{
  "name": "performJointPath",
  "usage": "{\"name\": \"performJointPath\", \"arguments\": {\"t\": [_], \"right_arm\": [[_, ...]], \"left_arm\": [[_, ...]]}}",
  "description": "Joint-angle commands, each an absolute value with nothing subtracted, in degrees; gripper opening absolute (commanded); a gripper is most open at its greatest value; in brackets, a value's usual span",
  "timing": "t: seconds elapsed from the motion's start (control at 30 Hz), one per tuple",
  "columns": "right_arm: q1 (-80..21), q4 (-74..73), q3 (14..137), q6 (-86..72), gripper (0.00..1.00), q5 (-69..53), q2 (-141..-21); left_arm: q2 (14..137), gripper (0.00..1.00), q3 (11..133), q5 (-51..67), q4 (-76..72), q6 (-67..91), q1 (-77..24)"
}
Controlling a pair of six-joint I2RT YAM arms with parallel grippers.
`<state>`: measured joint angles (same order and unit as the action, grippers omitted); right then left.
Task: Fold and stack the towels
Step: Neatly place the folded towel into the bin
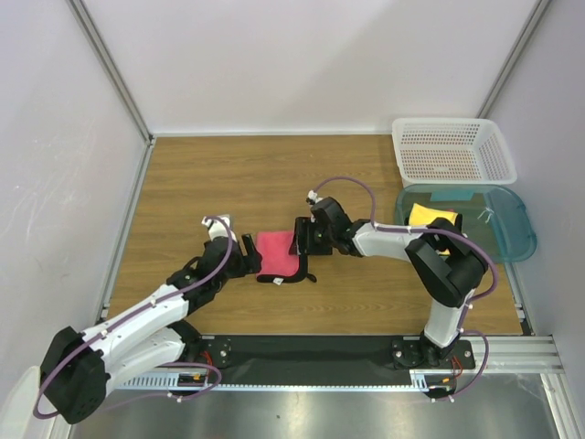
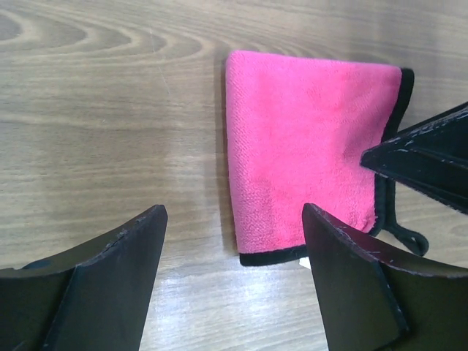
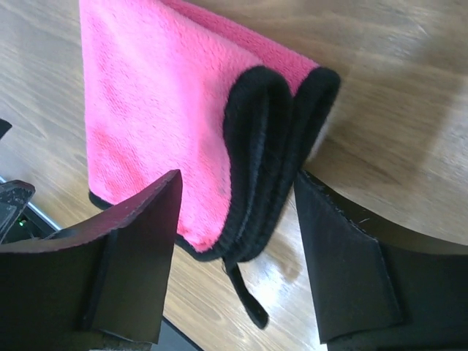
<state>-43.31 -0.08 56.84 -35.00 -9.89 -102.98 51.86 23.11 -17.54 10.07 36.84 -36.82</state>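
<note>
Pink towel (image 1: 277,254) lies folded in layers mid tabletop (image 1: 228,174), nearer the near edge, strap tail poking out. Left claw (image 1: 250,256) is wide, empty, just beside its left edge. Right claw (image 1: 302,240) is wide too, over the thick black-edged fold, gripping nothing. The fold step is still under way. Next is likely gripping the pink towel's black-edged fold, which calls for the right claw to close.

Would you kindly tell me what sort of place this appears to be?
Likely a robot lab test cell: a wooden table boxed in by plain white panels, with a pink towel, white basket and teal tub as props.
</note>
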Motion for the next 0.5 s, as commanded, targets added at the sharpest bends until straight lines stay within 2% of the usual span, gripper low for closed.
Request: {"name": "performJointPath", "arguments": {"t": [0.0, 0.2, 0.23, 0.3, 0.33, 0.4, 0.43, 0.47], "right_arm": [[-44.30, 0.97, 58.97, -36.21, 0.66, -8.09, -104.85], [-44.82, 0.26, 59.77, -36.83, 0.53, -6.24, -107.75], [-44.74, 0.18, 59.77, -37.00, 0.43, -5.98, -108.19], [-44.74, 0.18, 59.76, -37.18, 0.35, -5.89, -109.42], [-44.74, 0.18, 59.94, -37.18, 0.26, -5.98, -109.77], [-44.82, 0.18, 60.55, -37.09, 0.14, -6.32, -110.13], [-44.74, 0.26, 60.73, -36.92, 0.04, -6.42, -109.87], [-44.74, 0.18, 60.91, -36.65, 0.00, -6.50, -109.34]], "left_arm": [[50.27, 0.81, 22.15, -19.16, 5.89, 39.72, -36.04], [48.69, 0.81, 19.51, -19.07, 4.49, 40.87, -35.51], [48.52, 0.81, 19.16, -18.99, 4.48, 40.78, -35.42], [48.16, 0.82, 18.81, -18.90, 4.05, 40.69, -35.25], [48.08, 0.82, 18.63, -18.81, 3.96, 40.69, -35.16], [47.99, 0.82, 18.28, -18.72, 3.78, 40.34, -35.07], [47.99, 0.82, 18.28, -18.81, 3.87, 40.34, -34.89], [47.99, 0.82, 18.11, -18.63, 3.78, 40.34, -34.81]]}}
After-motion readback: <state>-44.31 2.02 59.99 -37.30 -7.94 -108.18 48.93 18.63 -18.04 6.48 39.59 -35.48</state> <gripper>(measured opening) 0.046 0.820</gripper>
